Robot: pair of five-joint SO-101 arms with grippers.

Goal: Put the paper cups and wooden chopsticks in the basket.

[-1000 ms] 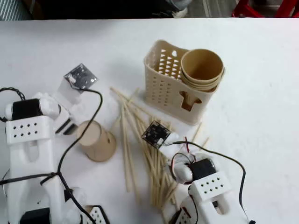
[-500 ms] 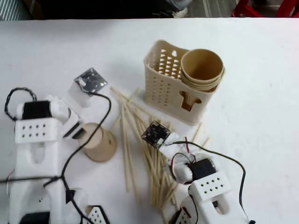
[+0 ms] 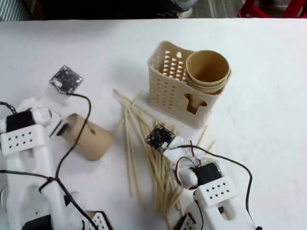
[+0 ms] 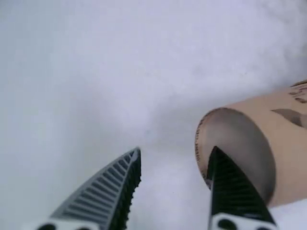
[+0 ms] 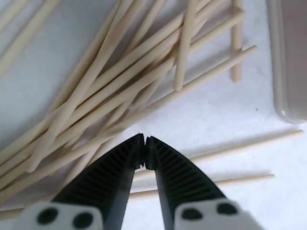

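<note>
Lying on its side on the tabletop (image 3: pixel 268 72), the loose paper cup (image 3: pixel 90 138) is found just ahead of the left end effector (image 4: pixel 175 150). Its fingers are spread wide with nothing between them. The dark finger (image 4: pixel 230 191) is seen in front of the cup's narrow end, though contact cannot be confirmed, and the ribbed grey finger is held off to the side over bare tabletop. In the high view the cup's long axis is seen to run from that narrow end, beside the left end effector, away toward the wooden chopsticks (image 3: pixel 129 143). The cup is therefore pointed along the approach, not across it, and it is judged that a sideways shift is needed before its wall can be spanned. The left arm is plainly the nearer one. The right end effector (image 5: pixel 145 143) is pressed shut and empty, low over the scattered chopsticks, which are laid lengthwise toward the basket (image 3: pixel 168 88). There, stacked paper cups (image 3: pixel 207 67) are already seated in one end. The cup's axis and the basket's bearing are given by the high view, while the finger spread and the sideways offset are given by the left wrist view.
</note>
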